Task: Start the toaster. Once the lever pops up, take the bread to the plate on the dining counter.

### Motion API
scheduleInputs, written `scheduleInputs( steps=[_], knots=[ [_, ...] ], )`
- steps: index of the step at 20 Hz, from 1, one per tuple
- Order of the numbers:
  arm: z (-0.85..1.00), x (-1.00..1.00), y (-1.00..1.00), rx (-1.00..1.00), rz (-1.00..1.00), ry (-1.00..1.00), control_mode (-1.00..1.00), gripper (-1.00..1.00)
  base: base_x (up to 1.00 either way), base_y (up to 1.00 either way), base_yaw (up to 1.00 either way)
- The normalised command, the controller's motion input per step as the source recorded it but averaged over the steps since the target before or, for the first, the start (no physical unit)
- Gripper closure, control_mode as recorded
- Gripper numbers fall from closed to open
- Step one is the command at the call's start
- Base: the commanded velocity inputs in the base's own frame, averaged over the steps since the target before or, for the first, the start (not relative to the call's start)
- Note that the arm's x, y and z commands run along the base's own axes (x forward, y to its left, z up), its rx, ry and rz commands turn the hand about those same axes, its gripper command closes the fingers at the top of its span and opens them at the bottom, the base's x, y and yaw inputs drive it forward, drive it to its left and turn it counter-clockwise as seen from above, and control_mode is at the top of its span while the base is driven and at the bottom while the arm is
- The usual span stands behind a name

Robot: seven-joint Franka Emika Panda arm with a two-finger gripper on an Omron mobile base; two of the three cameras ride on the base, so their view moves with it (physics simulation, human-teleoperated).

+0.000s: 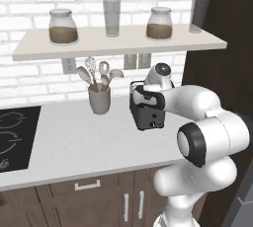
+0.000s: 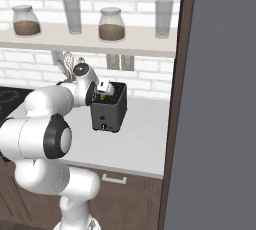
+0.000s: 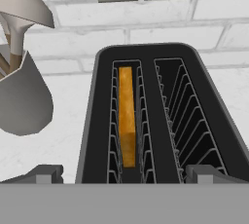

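The dark toaster point(image 1: 149, 116) stands on the white worktop near the brick wall, also seen in the right base view point(image 2: 110, 110). The bread point(image 3: 126, 116), an orange-brown slice seen edge-on, sits low in the toaster's point(image 3: 160, 121) left slot; the right slot is empty. My gripper point(image 3: 125, 175) hangs open just above the toaster's near end, one fingertip point(image 3: 46, 173) off the toaster's left side, the other over its right slot, holding nothing. In the left base view the hand point(image 1: 147, 97) hides most of the toaster's top. The plate and the dining counter are out of view.
A grey utensil cup point(image 1: 99, 98) with spoons stands left of the toaster. A shelf point(image 1: 118, 41) with jars and glasses hangs above. The black cooktop point(image 1: 15, 134) lies far left. A tall dark panel point(image 2: 220, 99) rises right of the toaster.
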Motion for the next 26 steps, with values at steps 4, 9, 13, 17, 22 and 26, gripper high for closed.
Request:
scheduleInputs(
  steps=[4,9,13,17,22,26],
  knots=[
    [0.00,0.00,0.00,0.00,0.00,0.00,-1.00,-1.00,0.00,0.00,0.00],
    [0.00,0.00,0.00,0.00,0.00,0.00,-1.00,-1.00,0.00,0.00,0.00],
    [0.00,0.00,0.00,0.00,0.00,0.00,-1.00,-1.00,0.00,0.00,0.00],
    [0.00,0.00,0.00,0.00,0.00,0.00,-1.00,-1.00,0.00,0.00,0.00],
    [0.00,0.00,0.00,0.00,0.00,0.00,-1.00,-1.00,0.00,0.00,0.00],
    [0.00,0.00,0.00,0.00,0.00,0.00,-1.00,-1.00,0.00,0.00,0.00]
  ],
)
